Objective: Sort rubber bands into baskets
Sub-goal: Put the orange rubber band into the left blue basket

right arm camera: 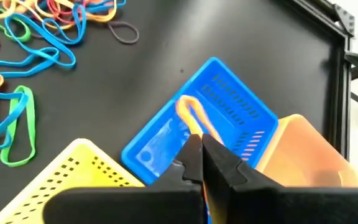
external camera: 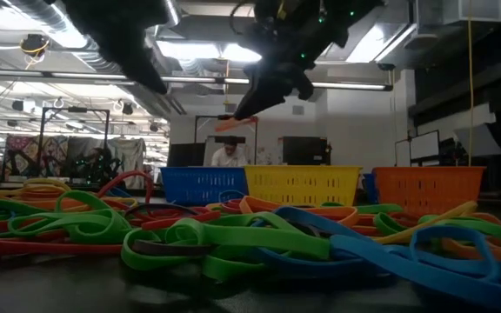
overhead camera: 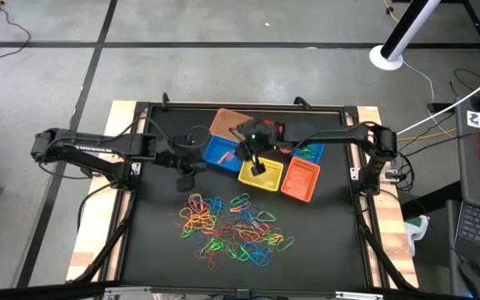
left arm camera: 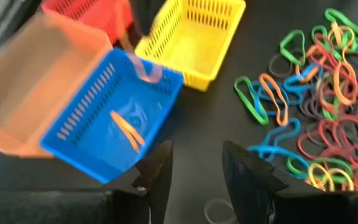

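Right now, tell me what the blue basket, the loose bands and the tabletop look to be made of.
Blue basket: probably moulded plastic, going by its thin rigid walls with slotted sides and slight sheen.
Bands: likely rubber; thin, flat, limp loops in bright colours, lying bent and tangled.
Tabletop: a black matte surface, maybe a mat or a coated board; I cannot tell which.

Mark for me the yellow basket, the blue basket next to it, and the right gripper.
yellow basket (left arm camera: 194,46): left wrist view, on its inner floor.
blue basket (right arm camera: 229,102): right wrist view, on its floor.
right gripper (right arm camera: 202,155): right wrist view, between its shut fingertips, an orange rubber band (right arm camera: 190,112) there.
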